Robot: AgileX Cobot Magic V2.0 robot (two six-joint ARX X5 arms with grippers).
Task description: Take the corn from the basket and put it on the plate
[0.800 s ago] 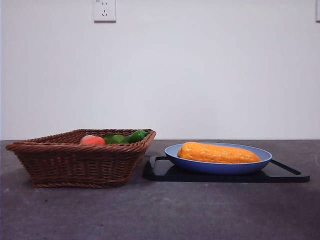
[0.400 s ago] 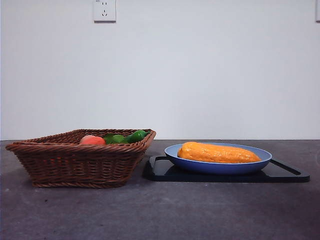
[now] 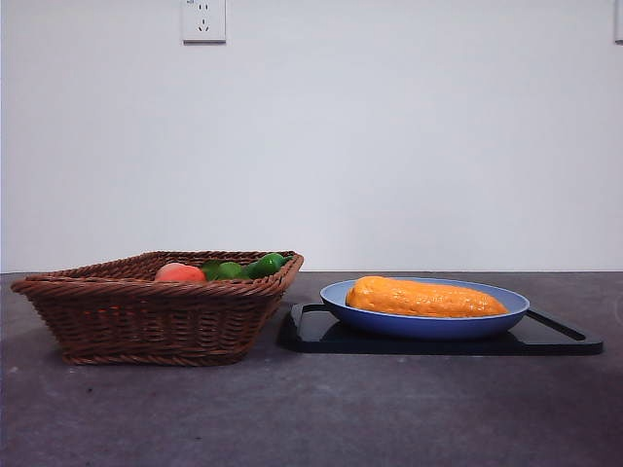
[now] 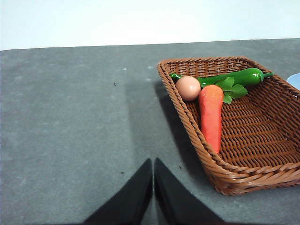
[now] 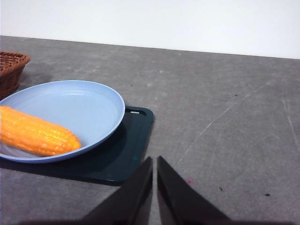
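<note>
Nearby, both hands point(image 4: 153, 161) point(image 5: 154, 159) apart, each closed; corn point(image 3: 424, 298) on plate point(image 3: 506, 316) beside basket point(image 3: 156, 316).

No text, label, brand, number or sign can be read in any view. The white wall outlet point(image 3: 203, 20) in the front view shows only its slots, with no legible marking, and the basket point(image 3: 156, 309), the plate point(image 3: 424, 321) and the black tray point(image 3: 438, 336) carry no visible print.

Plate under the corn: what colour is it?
Matte light blue; the plate shows best in the right wrist view, the corn lying on it.
</note>
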